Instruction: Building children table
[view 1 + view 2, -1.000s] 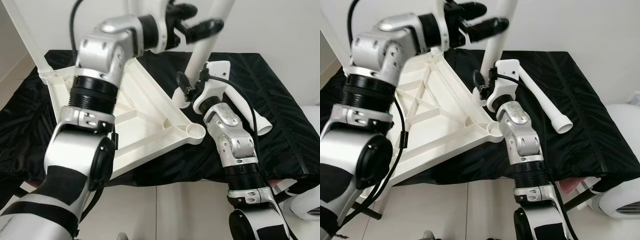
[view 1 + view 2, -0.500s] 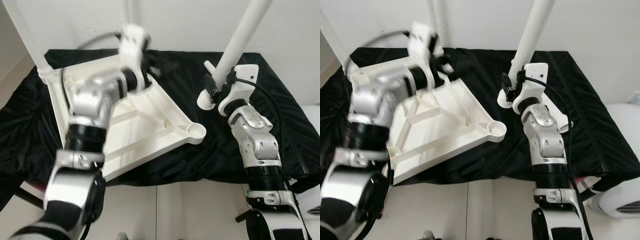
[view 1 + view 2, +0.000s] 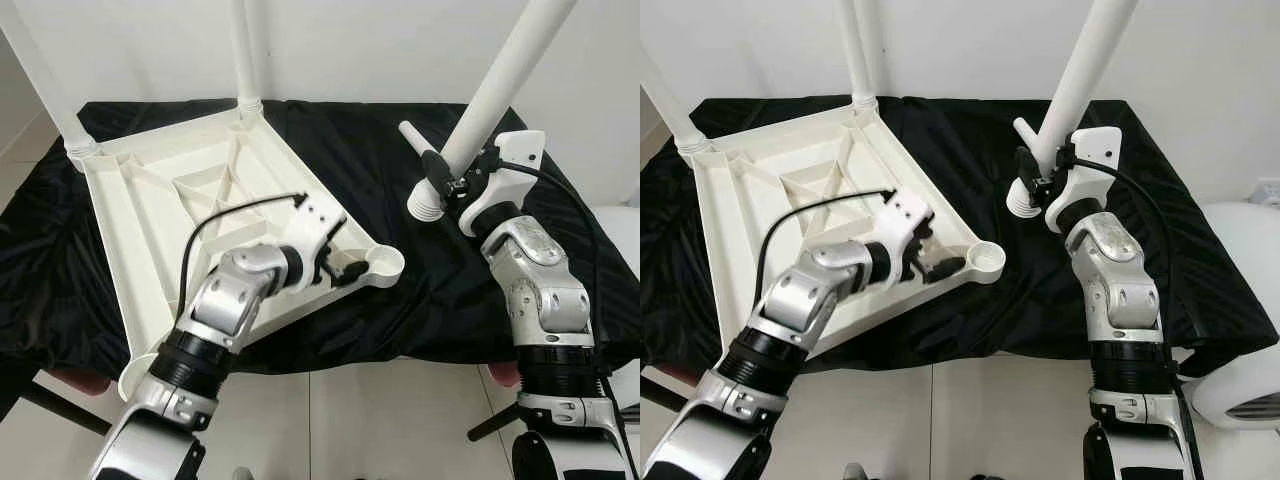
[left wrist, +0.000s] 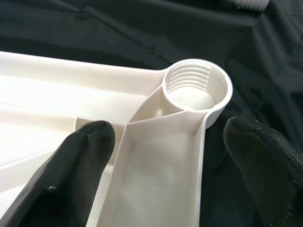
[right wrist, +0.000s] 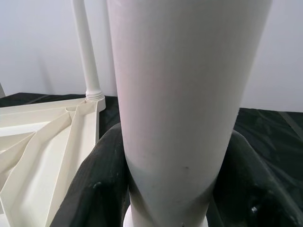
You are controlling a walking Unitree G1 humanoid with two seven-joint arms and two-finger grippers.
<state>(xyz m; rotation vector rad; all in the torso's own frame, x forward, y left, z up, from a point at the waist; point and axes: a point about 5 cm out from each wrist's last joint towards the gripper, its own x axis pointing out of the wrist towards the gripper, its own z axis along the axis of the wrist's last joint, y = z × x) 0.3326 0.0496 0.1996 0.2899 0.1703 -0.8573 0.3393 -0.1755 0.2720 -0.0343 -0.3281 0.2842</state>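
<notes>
The white table top lies upside down on the black cloth, w/ two legs already standing up at its far corners. The right gripper is clamped tight around a third white leg, held up in the air and tilted, its ridged end pointing down, a bit right of and above the empty corner socket. Another loose leg lies on the cloth just behind it. The left gripper sits low at the near right corner of the top, fingers spread apart on either side of the corner rib (holding nothing yet, I think it's there to steady the top). The socket has ridges inside, so the leg prob. has to twist in. To do it well: move the leg left till its end is right over the socket, stand it straight up, lower it slowly, then turn. If it goes in tilted it could jam or push the top away.
</notes>
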